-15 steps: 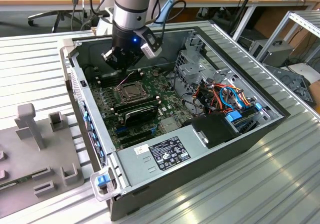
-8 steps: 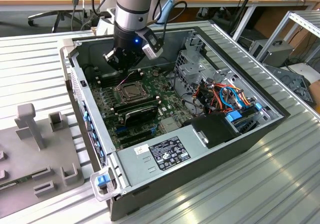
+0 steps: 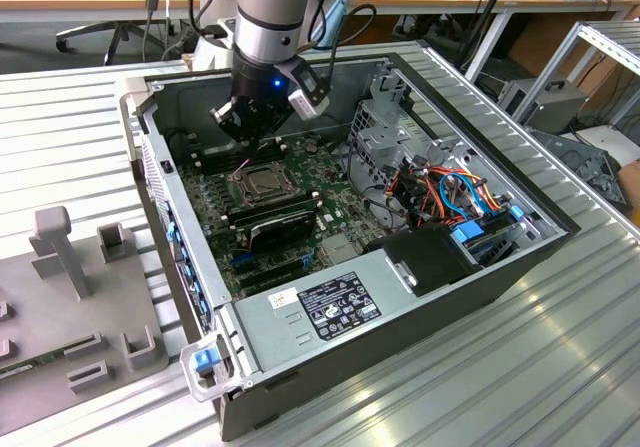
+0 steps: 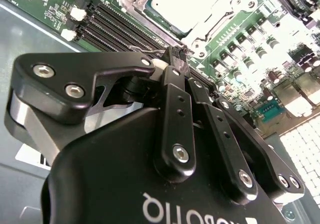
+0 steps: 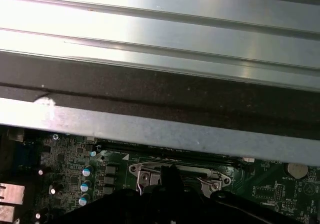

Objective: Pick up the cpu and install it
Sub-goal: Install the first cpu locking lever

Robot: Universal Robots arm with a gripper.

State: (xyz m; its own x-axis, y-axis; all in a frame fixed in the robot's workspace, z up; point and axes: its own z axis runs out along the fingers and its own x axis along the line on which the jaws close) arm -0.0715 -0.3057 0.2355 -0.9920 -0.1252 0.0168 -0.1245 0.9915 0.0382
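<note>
- Desk (image 3: pixel 560 347): a ribbed metal surface on which the open computer case (image 3: pixel 500 267) is laid on its side.
- Motherboard (image 3: pixel 290 217): the green board is seen on the case floor, with memory slots (image 4: pixel 115 26) running beside the socket.
- Arm (image 3: pixel 280 17): lowered into the case, directly over the socket area.
- End effector (image 4: pixel 177 53): the fingers are seen brought together at their tips, just beside the socket frame (image 4: pixel 200 28); whether a socket lever is pinched cannot be told.
- Cpu (image 4: pixel 187 1): the pale silver square is shown lying inside the socket, not held.
- Step in hand: placement is judged done, and the securing of the chip is judged under way.
- Next move: fine, gentle control near the frame is called for, so that the seated chip is not disturbed.
</note>
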